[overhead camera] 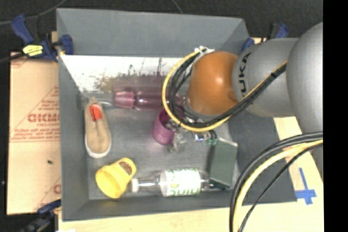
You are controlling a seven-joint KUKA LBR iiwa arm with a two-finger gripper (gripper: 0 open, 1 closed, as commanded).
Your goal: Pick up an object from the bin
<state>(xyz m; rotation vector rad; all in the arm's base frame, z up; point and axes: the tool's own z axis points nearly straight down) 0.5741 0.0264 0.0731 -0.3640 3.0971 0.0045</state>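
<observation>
1 purple cup in grey bin

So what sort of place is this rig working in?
Probably a robotics lab's bin-picking test cell: a grey metal bin holds unrelated odds and ends, such as a yellow cup and a clear bottle, with the KUKA arm reaching over it.

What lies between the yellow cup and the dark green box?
A clear bottle with a green label, lying on its side, spans that stretch in the camera view.
</observation>
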